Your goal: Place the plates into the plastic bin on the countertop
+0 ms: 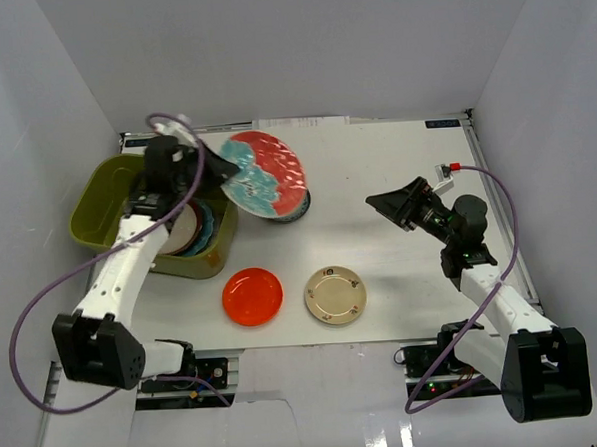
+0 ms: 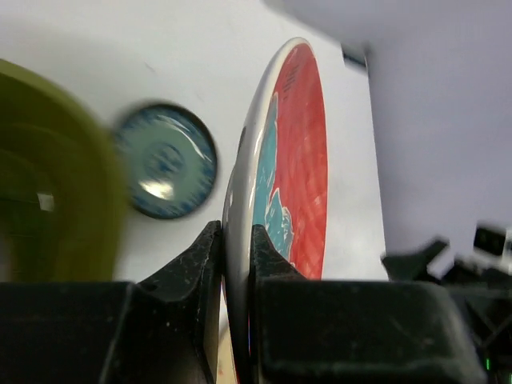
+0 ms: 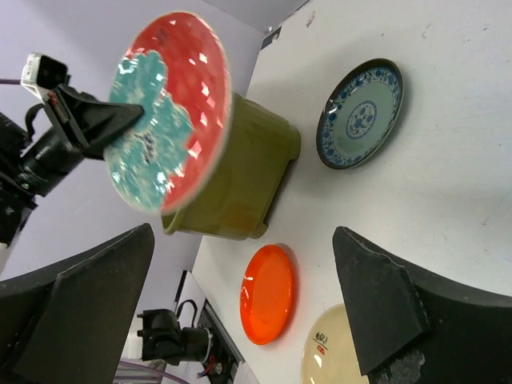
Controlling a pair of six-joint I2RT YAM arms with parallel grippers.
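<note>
Clamps left gripper on red-teal plate rim at plastic bin's 2 o'clock; holds right gripper wide open, empty.

The left claw pinches a red-teal plate near the olive bin. A blue-patterned plate and an orange plate lie on the worktop.

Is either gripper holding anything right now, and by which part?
Left gripper clamps the round red-and-teal patterned plate by its rim, lifted and tilted. Right gripper is open, holding nothing.
</note>
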